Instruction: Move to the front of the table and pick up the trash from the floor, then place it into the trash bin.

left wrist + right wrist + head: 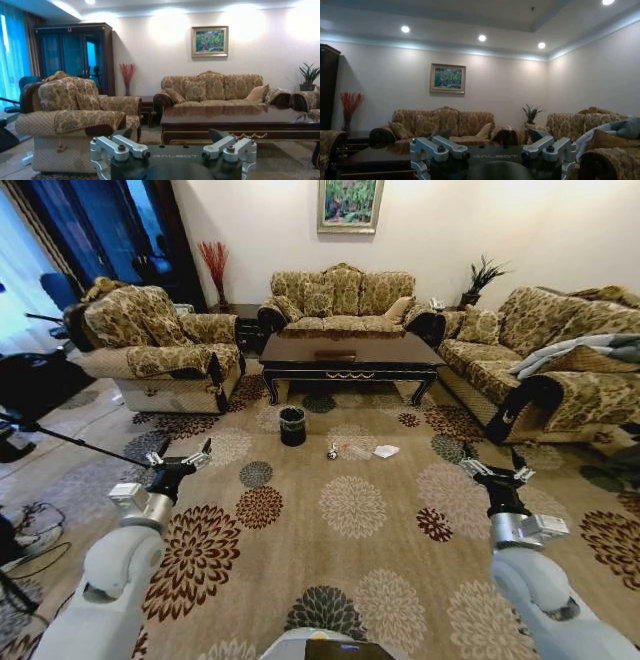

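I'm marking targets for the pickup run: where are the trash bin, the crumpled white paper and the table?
trash bin [292, 427], head view, on its black side wall.
crumpled white paper [386, 451], head view, on its middle.
table [350, 350], head view, on its bare top.

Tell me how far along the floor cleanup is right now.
Barely begun. Nothing looks done: the trash lies on the carpet in front of the table, beside the trash bin, not in it. In hand: the robot stands well back from the table, left gripper and right gripper both open, empty and raised. Left to do: closing in on the table, picking up each piece, and dropping it in the bin.
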